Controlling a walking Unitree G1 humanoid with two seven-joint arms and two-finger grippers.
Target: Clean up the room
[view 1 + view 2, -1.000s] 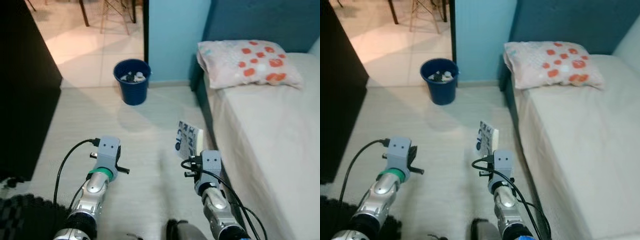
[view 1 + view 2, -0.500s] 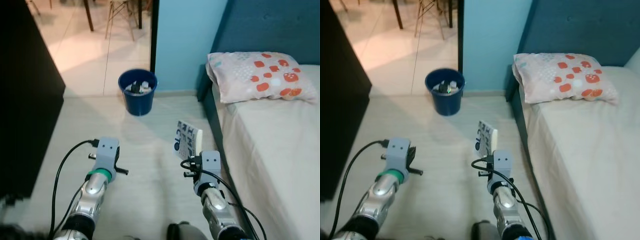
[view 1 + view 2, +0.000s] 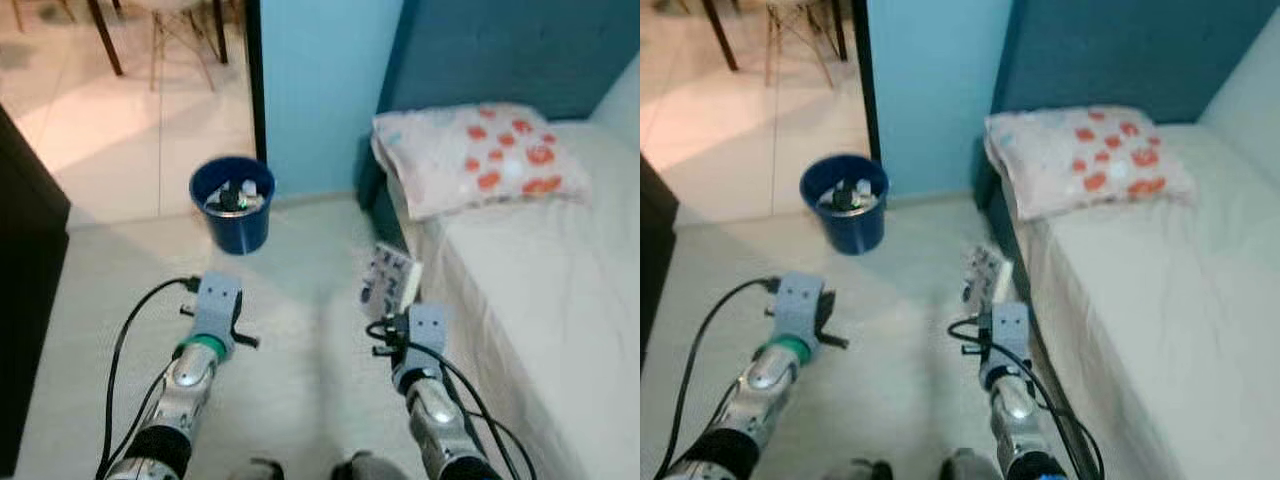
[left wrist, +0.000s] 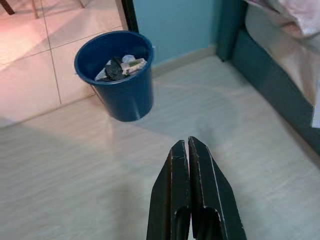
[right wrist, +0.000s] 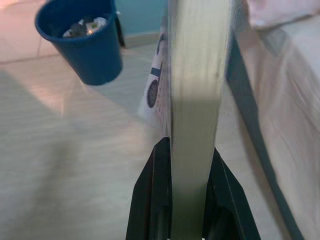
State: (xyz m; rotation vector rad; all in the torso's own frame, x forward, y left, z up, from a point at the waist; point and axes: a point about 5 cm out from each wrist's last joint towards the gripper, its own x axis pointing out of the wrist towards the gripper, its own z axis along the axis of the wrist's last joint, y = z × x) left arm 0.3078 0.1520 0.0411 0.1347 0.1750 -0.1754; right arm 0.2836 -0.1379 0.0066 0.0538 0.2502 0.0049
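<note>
Now I carry a small printed book (image 3: 390, 281) in my right gripper (image 5: 192, 165), whose two fingers are clamped on its covers, so it stands upright above the wrist and I see its pale edge directly in the right wrist view. I judge it is held this way to drop it cleanly into the blue bin (image 3: 232, 204), which already contains some rubbish. The bin stands on the floor (image 3: 300, 290) ahead and to the left of the book, near the light blue wall (image 3: 320, 90), well apart from the gripper. My left gripper (image 4: 190, 150) has its fingers pressed together, empty, pointing toward the bin. The bed (image 3: 540, 290) with a patterned pillow (image 3: 470, 155) is on my right.
</note>
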